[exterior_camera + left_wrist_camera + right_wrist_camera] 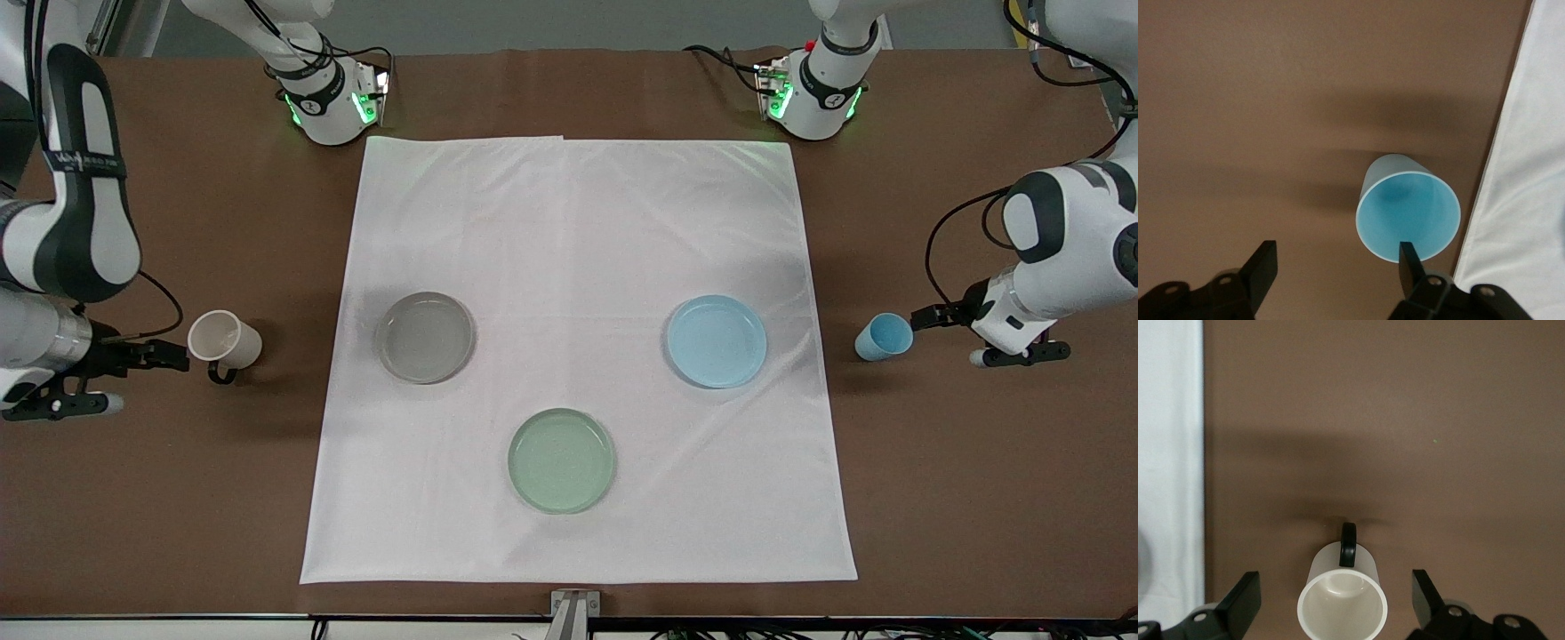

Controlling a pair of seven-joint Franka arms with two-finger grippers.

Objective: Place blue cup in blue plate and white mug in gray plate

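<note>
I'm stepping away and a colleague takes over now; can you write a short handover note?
Left gripper: open, one finger over the blue cup's rim, no grip yet.
Right gripper: open, straddling the white mug, not gripping.
Both cups stand upright on the bare table, off the cloth, each at its arm's end.
Blue plate and gray plate hold nothing.
Done: approach only.
Left: grasp both, place each.

the white mug (1342, 605) stands on the brown table (1405, 420) between the right gripper (1337, 595)'s spread fingers (1245, 600).
</note>
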